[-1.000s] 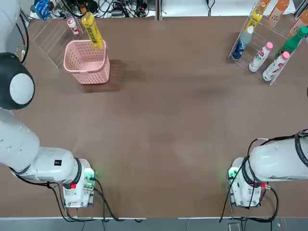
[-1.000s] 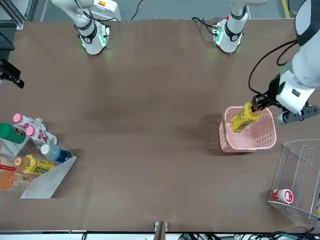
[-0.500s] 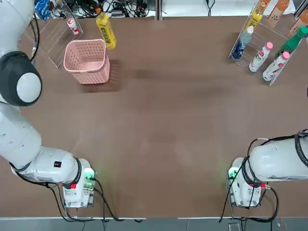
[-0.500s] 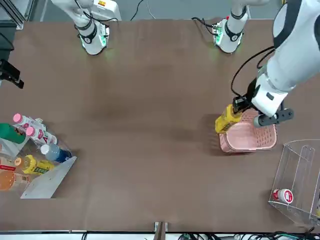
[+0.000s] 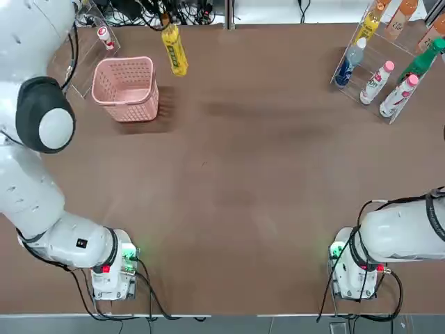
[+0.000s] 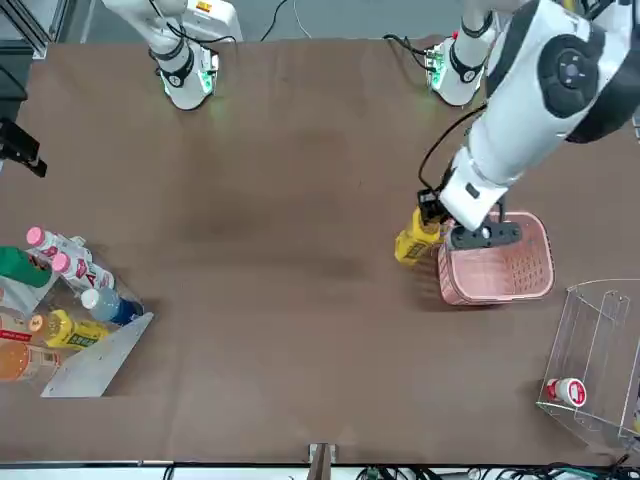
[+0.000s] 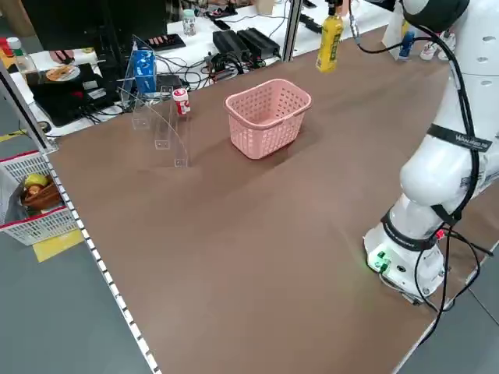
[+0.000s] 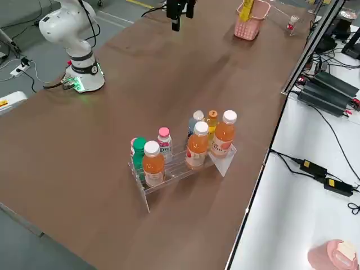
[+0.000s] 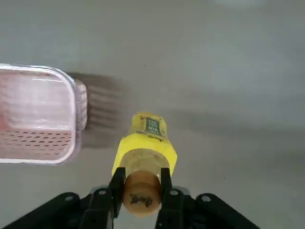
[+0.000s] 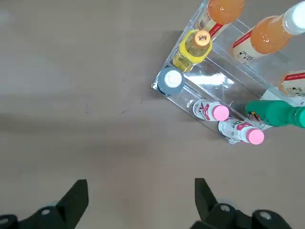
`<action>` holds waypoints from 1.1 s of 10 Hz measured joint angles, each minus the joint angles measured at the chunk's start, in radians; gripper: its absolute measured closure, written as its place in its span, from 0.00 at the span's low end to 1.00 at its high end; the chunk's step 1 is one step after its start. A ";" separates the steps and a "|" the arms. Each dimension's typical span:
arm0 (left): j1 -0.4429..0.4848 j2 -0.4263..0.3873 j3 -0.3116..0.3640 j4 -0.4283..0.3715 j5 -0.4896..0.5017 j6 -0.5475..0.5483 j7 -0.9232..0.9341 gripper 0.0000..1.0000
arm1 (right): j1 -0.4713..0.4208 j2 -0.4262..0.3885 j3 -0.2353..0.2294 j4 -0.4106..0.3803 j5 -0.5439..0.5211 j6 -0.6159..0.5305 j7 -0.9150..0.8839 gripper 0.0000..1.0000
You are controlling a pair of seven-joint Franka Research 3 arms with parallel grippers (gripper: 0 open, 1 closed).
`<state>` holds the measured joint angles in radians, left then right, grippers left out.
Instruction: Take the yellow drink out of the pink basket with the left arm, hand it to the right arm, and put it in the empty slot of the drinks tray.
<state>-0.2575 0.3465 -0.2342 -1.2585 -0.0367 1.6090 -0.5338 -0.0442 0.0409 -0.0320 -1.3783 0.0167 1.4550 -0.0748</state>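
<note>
Gripping the yellow drink by its orange cap, the left gripper hangs above the worktop, beside the pink basket. The right gripper is open and empty, over the worktop near the drinks tray.

The drink is out of the basket, on the side towards the tray, and the left arm reaches over part of the basket in the front view. Beyond the basket, a clear rack holds a small red-and-white bottle.

The tray stands well apart from the basket, near the worktop's far edge. It carries orange bottles, a green bottle, two pink-capped bottles, a blue bottle and another yellow one. Between basket and tray, the worktop lies bare; cables run behind its far edge.
</note>
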 joint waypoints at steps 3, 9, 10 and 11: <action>-0.114 0.033 0.066 0.001 0.002 0.048 -0.002 0.66 | 0.000 0.000 0.000 0.000 0.000 0.000 0.000 0.01; -0.265 0.170 0.112 0.085 0.004 0.154 -0.103 0.66 | 0.000 0.000 0.000 0.000 0.000 0.000 0.000 0.01; -0.294 0.194 0.134 0.088 0.007 0.183 -0.110 0.66 | 0.000 0.000 0.000 0.000 0.000 0.000 0.000 0.01; -0.331 0.218 0.165 0.089 0.011 0.214 -0.116 0.66 | 0.000 0.000 0.000 0.000 0.000 0.000 0.000 0.01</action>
<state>-0.5888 0.5646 -0.0691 -1.1690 -0.0256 1.8233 -0.6494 -0.0442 0.0409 -0.0321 -1.3779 0.0167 1.4551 -0.0748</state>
